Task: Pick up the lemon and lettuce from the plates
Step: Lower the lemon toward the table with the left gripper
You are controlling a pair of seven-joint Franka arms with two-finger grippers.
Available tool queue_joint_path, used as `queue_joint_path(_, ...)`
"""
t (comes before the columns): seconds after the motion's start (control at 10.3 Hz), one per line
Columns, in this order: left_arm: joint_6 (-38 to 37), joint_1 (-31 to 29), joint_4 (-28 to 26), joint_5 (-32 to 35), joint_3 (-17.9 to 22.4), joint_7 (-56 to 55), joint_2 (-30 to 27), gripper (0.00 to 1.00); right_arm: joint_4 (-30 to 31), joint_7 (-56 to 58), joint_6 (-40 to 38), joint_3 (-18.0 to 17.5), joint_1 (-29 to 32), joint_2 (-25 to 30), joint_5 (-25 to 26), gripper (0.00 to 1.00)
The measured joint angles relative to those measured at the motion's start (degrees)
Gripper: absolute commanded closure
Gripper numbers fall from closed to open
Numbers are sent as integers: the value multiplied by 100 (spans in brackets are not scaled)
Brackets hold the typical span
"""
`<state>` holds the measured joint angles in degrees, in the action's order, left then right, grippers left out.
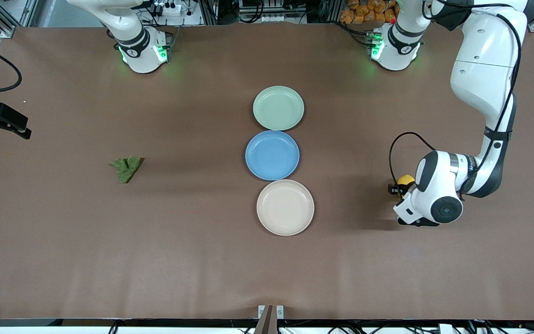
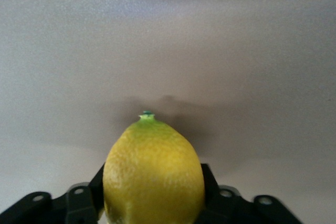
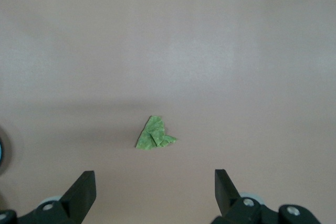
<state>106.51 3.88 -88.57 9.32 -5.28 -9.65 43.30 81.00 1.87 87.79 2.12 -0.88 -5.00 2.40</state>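
Lemon (image 2: 154, 174) hides between left gripper (image 2: 152, 192) fingers (image 2: 210, 187), base cut off.

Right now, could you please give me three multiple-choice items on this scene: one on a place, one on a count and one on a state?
1. Where does the lettuce lie?
A. on the bare table
B. on the blue plate
C. on the beige plate

2. How many plates are there?
A. two
B. three
C. four

3. What sits between the left gripper's fingers?
A. nothing
B. the lettuce
C. the lemon

A: the leaf lies on the table toward the right arm's end.
B: the green plate, blue and beige form one row.
C: the left wrist view shows it there.
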Motion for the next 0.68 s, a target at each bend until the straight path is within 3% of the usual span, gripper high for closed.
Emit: queue_joint_path(0.68, 16, -3, 250, 11, 2, 64, -90, 0, 0, 0, -9, 4, -3, 4, 0, 0)
